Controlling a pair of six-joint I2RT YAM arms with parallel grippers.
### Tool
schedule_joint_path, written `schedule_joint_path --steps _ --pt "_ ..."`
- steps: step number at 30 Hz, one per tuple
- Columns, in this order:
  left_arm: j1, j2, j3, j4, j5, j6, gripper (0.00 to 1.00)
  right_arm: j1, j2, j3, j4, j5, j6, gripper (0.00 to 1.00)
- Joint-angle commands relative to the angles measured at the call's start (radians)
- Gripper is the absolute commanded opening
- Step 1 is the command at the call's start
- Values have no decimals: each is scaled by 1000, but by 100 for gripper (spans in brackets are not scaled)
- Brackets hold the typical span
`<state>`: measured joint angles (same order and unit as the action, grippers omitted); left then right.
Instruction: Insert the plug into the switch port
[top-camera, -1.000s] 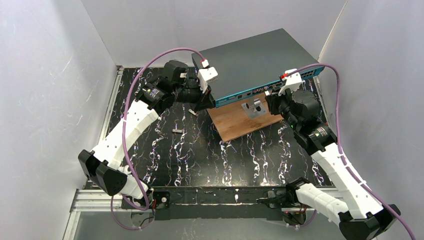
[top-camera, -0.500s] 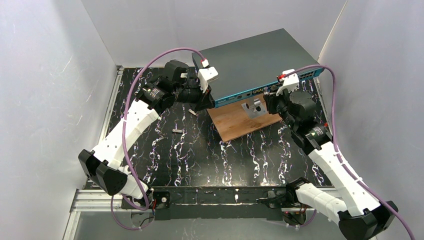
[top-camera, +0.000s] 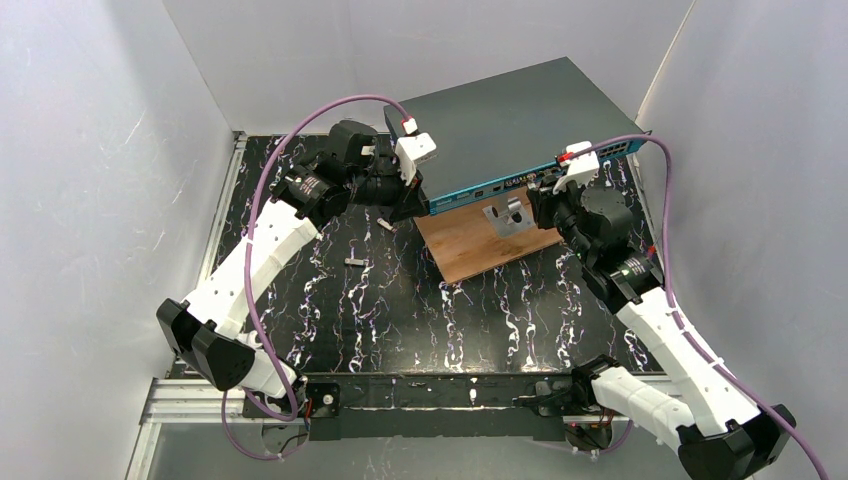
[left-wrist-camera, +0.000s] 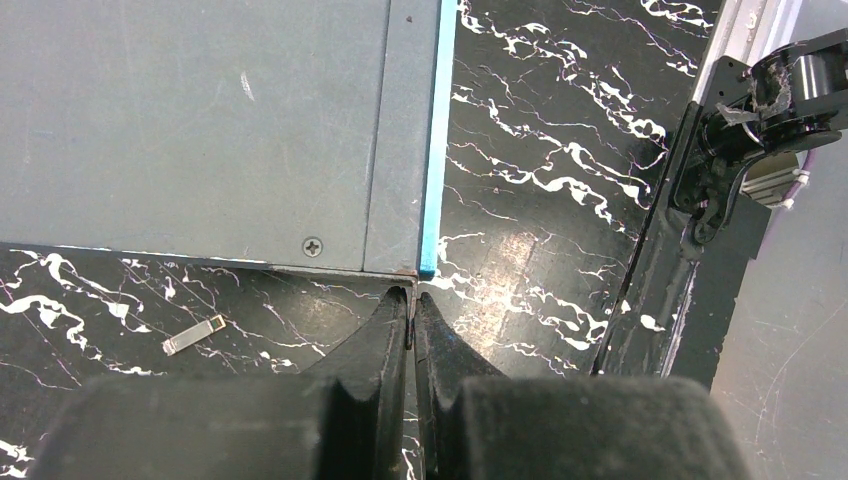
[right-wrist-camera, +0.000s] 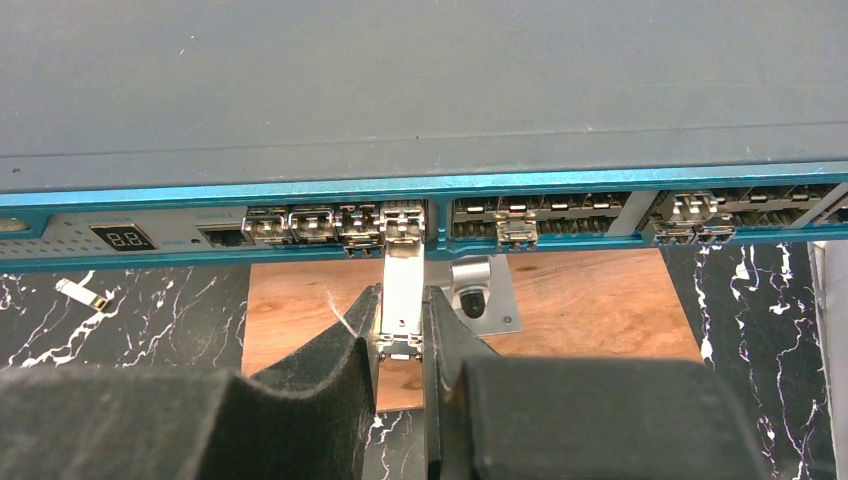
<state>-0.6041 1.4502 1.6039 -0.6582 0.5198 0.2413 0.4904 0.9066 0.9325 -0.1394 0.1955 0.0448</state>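
The switch (top-camera: 510, 115) is a flat dark grey box with a teal front strip (right-wrist-camera: 560, 181) of small sockets. In the right wrist view my right gripper (right-wrist-camera: 402, 305) is shut on the plug (right-wrist-camera: 402, 272), a slim silver metal module. The plug's far end sits in the mouth of a port (right-wrist-camera: 402, 222) just left of the strip's middle. From above, that gripper (top-camera: 541, 196) is right at the switch's front. My left gripper (left-wrist-camera: 412, 300) is shut on the thin metal edge at the switch's left front corner (left-wrist-camera: 405, 262).
A brown wooden board (top-camera: 480, 245) lies under the switch's front and carries a silver bracket (right-wrist-camera: 480, 296). Small metal pieces lie on the black marbled table (top-camera: 355, 261) (left-wrist-camera: 193, 335). Other modules fill nearby ports (right-wrist-camera: 515, 235). White walls stand close on both sides.
The right arm has shifted a little to the left along the switch's front, still holding the plug. The left arm has not moved.
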Motion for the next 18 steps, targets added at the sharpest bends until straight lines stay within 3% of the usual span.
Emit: schedule_joint_path --steps 1,18 --pt "-8 3 23 19 1 -17 0 8 12 -26 121 -54 6 1" --pt "-8 2 10 23 15 -26 0 8 19 25 65 5 -36 1"
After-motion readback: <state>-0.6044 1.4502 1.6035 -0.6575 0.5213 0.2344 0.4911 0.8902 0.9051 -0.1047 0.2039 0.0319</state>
